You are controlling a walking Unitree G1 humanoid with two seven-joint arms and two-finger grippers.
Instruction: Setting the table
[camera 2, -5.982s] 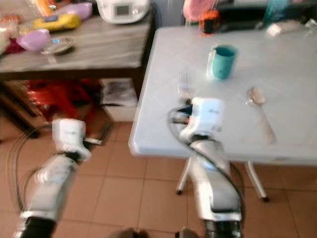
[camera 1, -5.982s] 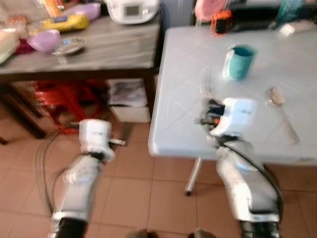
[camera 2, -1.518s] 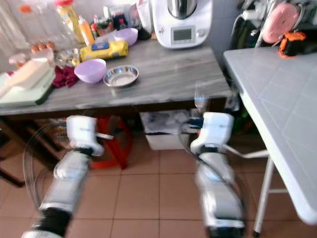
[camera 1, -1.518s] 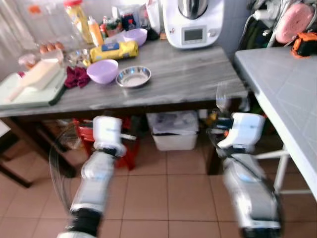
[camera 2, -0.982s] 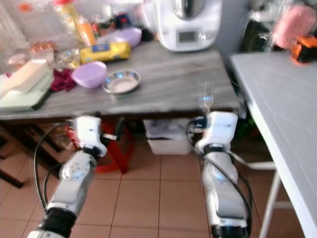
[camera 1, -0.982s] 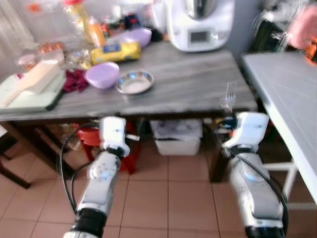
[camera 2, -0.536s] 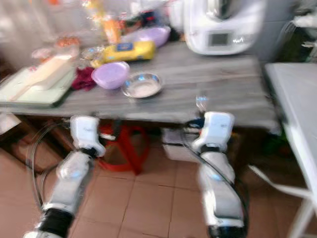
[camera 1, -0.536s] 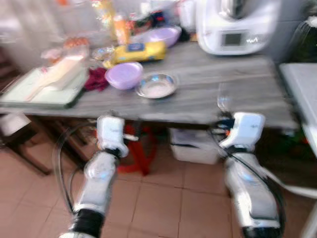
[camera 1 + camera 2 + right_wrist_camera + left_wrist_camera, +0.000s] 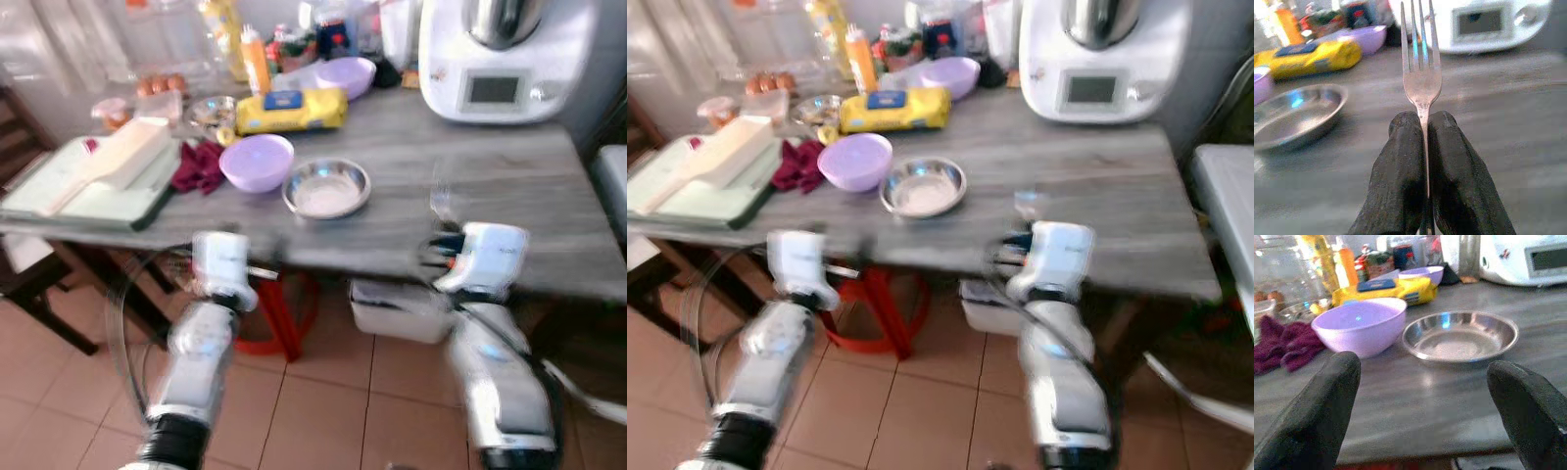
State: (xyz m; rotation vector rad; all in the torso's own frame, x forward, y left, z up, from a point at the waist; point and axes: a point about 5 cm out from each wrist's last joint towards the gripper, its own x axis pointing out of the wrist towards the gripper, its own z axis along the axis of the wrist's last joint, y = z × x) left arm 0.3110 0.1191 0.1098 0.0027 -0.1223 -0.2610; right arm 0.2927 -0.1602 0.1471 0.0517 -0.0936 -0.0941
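Grey wood-grain covers the long counter [image 9: 470, 166] the robot faces, and on it the shallow round steel dish [image 9: 327, 188] makes the handiest landmark. The right gripper [image 9: 1420, 142] is clamped on the handle of a silver metal fork [image 9: 1421, 73], tines upright, held above the counter's front edge, nearer the robot than the dish and off toward the white kitchen machine [image 9: 502, 54]. The left gripper [image 9: 1415, 396] is spread wide and holds nothing; it looks straight at the dish, with the lilac plastic bowl [image 9: 1359, 323] just beside the dish and the yellow packet [image 9: 1386, 290] behind it.

The step in hand seems to be fetching tableware. If the dish is wanted, the wide fingers should come in low and level and take its thin rim, while the fork stays pinched and clear of the counter.

The eye views are blurred, so the fork's handle below the fingers cannot be made out. The clutter behind the packet is unreadable.
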